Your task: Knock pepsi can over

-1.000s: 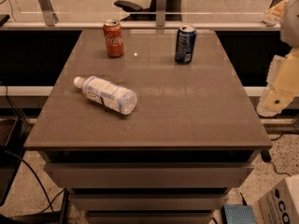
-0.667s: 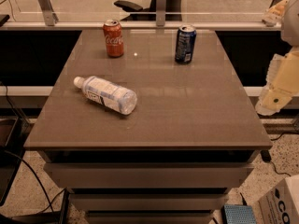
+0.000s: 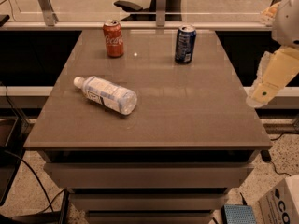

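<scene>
The pepsi can [image 3: 185, 44], dark blue with a silver top, stands upright at the far right of the brown table [image 3: 187, 111]. My gripper [image 3: 261, 94] hangs at the right edge of the camera view, off the table's right side and well short of the can. It is a pale cream arm part with a small dark dot near its tip. Nothing is between it and the can.
A red Coca-Cola can [image 3: 113, 38] stands upright at the far left. A clear plastic water bottle [image 3: 108, 94] lies on its side at the left middle. A cardboard box [image 3: 282, 204] sits on the floor at the lower right. A glass partition runs behind the table.
</scene>
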Tool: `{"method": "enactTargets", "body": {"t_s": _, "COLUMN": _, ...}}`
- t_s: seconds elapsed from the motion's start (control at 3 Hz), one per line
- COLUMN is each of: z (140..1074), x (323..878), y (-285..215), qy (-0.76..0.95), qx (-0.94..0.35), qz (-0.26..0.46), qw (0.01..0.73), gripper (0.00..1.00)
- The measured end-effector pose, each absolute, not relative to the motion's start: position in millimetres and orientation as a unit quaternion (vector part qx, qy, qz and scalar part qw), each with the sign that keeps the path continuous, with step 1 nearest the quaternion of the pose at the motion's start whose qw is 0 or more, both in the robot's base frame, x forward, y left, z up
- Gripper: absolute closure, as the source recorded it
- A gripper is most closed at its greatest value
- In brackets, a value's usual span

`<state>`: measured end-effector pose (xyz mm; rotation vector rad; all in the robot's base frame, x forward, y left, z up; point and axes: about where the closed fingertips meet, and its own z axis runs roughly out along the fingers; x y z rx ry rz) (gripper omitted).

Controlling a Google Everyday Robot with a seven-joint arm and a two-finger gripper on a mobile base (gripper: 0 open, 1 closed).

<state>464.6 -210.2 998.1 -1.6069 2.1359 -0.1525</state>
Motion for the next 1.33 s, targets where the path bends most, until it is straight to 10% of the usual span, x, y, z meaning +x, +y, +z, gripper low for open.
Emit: {"method": "enactTargets", "body": {"t_s": 1.33, "z": 973.3, "x": 564.1, "y": -212.0, "qy": 0.771, "qx": -0.573, "qz": 0.015, "qw": 0.279, "gripper": 0.00}}
